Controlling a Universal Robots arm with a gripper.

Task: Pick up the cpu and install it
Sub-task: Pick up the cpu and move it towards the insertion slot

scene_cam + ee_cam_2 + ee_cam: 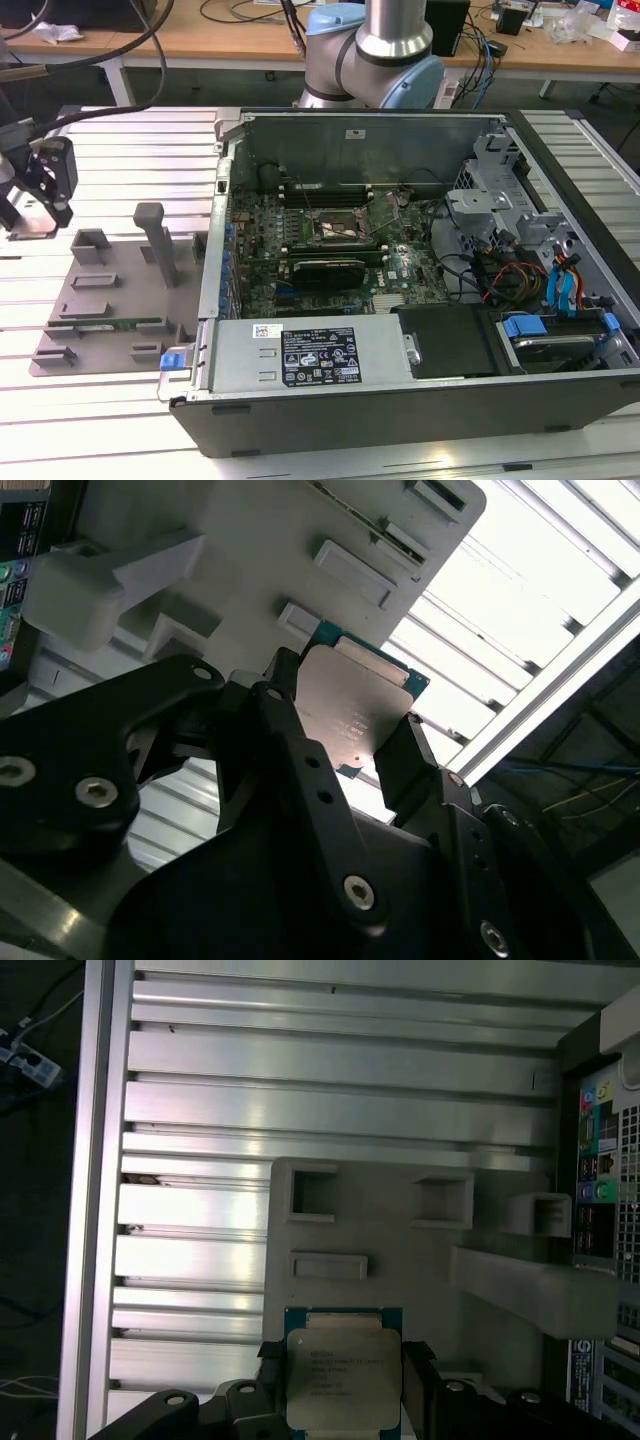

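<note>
Pick step: hand (343, 1365) pinches the cpu (352, 708) by opposite edges, near the grey fixture tray (110, 300). Socket (335, 228) well apart in the case (400, 410); install not yet done, and it calls for flat, square alignment.

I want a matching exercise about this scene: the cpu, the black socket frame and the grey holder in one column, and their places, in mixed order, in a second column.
1. cpu
2. black socket frame
3. grey holder

A. inside the open computer case
B. on the slatted table, at the exterior view's left of the case
C. gripped by the pincer

Pairs: 1-C, 2-A, 3-B.
</note>
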